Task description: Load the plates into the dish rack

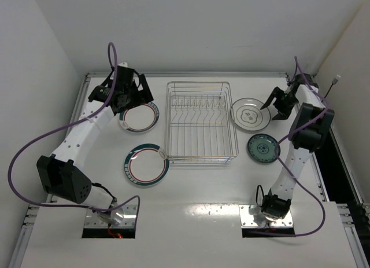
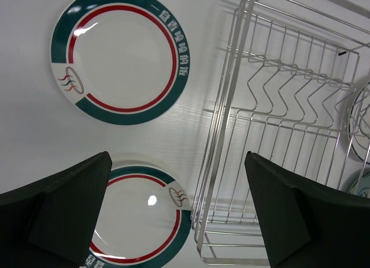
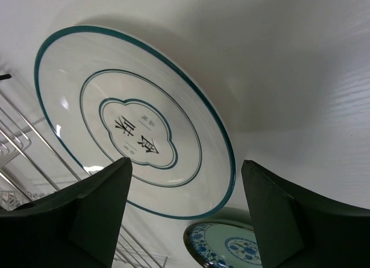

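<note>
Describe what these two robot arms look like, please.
The left arm and right arm are white segments with chunky black joints. A purple cable loops along each. The left end effector and right end effector each have two dark, wedge-shaped fingers.

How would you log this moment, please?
left gripper open near far green-rimmed plate | right gripper open near thin-rimmed plate | dish rack empty | no plate loaded

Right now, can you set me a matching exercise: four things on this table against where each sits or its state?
1 rack
2 teal plate
3 thin-rimmed white plate
4 left gripper

A open, above a green-rimmed plate
B empty, mid-table
C right of the rack, far side
D right of the rack, near side

Pairs: 1-B, 2-D, 3-C, 4-A
</note>
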`<state>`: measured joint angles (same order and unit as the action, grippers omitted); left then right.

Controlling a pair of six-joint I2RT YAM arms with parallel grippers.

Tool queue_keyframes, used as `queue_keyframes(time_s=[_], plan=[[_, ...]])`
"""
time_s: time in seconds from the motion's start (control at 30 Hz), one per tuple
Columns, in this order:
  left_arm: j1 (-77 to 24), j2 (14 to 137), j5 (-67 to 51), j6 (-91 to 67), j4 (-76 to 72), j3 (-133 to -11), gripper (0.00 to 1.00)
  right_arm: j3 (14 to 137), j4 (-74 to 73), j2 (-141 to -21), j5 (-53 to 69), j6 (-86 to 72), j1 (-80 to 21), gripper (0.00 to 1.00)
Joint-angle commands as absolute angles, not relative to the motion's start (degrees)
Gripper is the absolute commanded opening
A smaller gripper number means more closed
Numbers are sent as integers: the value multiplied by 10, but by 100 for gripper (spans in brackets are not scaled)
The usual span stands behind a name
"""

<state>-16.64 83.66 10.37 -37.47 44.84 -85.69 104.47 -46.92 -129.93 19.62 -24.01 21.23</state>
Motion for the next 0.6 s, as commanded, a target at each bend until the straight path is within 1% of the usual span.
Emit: queue_keyframes(time_s=[0.0, 0.03, 0.07, 0.2, 0.23, 0.33, 0.37, 0.43, 0.53, 0.57], plan=[[-159, 846, 102, -366, 436, -881, 100, 1050, -477, -1309, 192, -229, 212, 72], [-159, 851, 102, -366, 436, -882, 100, 1045, -471, -1309, 198, -229, 212, 70], [-159, 851, 102, -366, 436, -888, 100, 1037, -471, -1309, 198, -235, 212, 70], [-159, 861, 102, -371, 436, -888, 100, 1026, -464, -1321, 216, -240, 212, 61], [-159, 861, 102, -371, 436, -888, 100, 1026, -459, -1321, 216, -240, 212, 55], [-159, 861, 102, -371, 436, -888, 100, 1026, -459, -1326, 222, -240, 212, 45], [-159, 861, 102, -371, 441, -888, 100, 1026, -459, -1326, 222, -240, 212, 40], [-159, 861, 102, -371, 441, -888, 100, 1026, -459, -1331, 222, -240, 212, 18], [-159, 861, 102, -376, 441, -888, 100, 1026, -459, -1324, 222, -240, 212, 3], [-159, 856, 102, -376, 441, -888, 100, 1026, -452, -1309, 222, -235, 212, 0]])
